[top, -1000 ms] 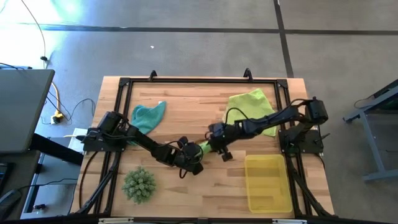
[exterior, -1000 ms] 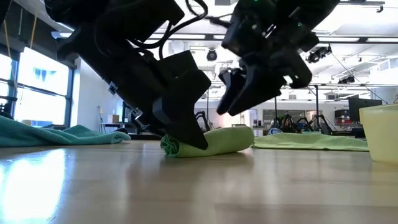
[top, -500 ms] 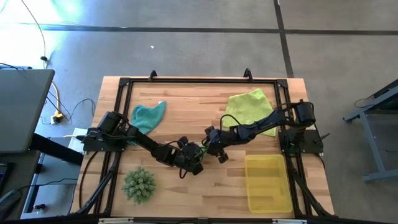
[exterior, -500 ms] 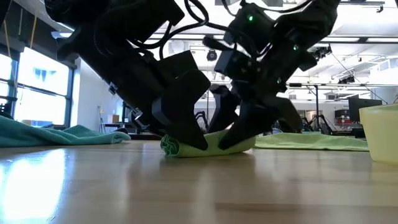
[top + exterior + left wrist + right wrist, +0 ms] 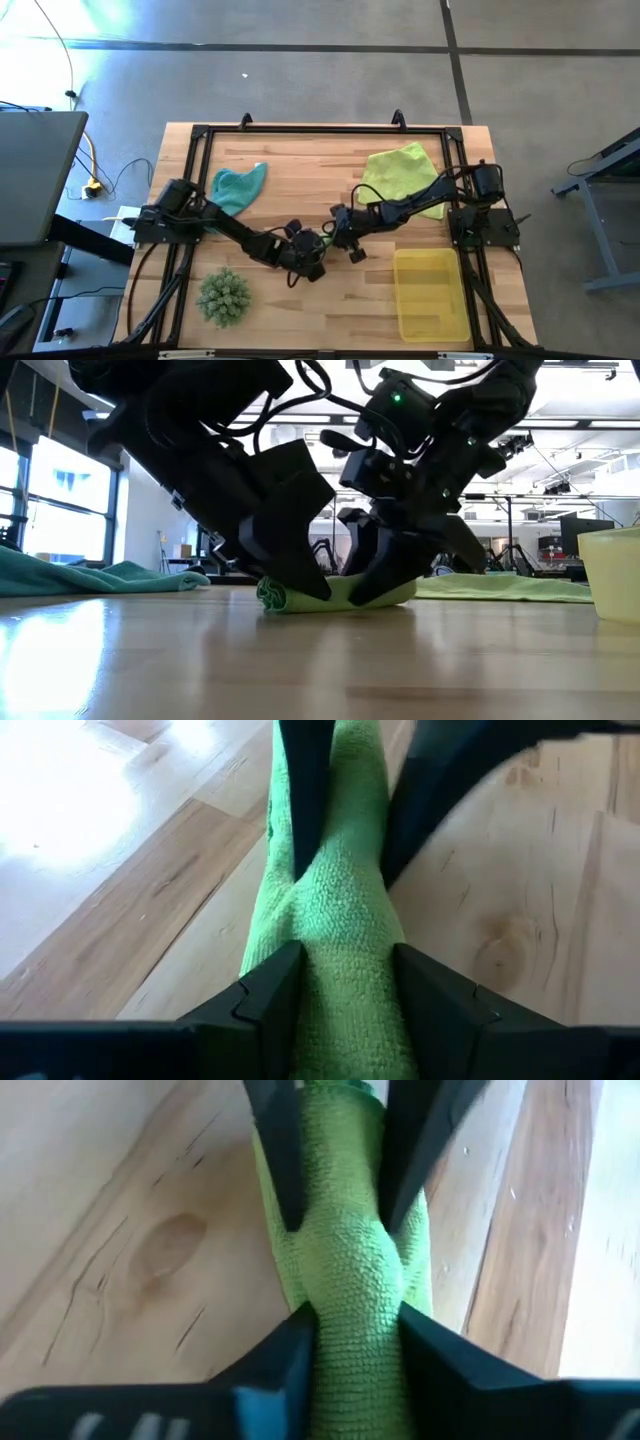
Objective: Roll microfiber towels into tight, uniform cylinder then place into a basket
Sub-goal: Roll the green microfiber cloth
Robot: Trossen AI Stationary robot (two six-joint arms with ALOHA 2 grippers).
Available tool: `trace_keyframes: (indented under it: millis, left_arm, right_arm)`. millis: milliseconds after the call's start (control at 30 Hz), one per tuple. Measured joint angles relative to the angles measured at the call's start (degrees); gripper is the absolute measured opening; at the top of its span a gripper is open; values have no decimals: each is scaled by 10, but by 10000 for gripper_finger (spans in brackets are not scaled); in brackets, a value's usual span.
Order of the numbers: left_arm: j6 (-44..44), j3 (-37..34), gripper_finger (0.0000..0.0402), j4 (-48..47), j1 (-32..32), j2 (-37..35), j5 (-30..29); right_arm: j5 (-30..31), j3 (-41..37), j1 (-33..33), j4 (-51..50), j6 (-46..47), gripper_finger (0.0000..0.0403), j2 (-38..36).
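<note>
I saw the left gripper clamped on one end of the rolled bright green towel mid-table; the right gripper pinched its other end, left of the basket.

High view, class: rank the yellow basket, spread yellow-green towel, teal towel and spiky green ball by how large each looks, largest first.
1. Yellow basket
2. Yellow-green towel, partly hidden under the right arm, so close to the basket
3. Teal towel and spiky green ball: look alike, unranked
</note>
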Motion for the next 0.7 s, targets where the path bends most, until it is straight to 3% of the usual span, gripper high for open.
trace_keyframes:
  millis: [233,467,700]
  left_arm:
    - [30,-1,147,-7,-14,-28,5]
    - [49,-1,147,-5,-23,-52,4]
    - [63,0,147,-3,-20,-53,-4]
  right_arm:
    - [-50,0,-14,-18,29,15,0]
    - [-61,-3,-24,-48,72,12,-25]
    - [-55,-7,-35,-184,120,10,-117]
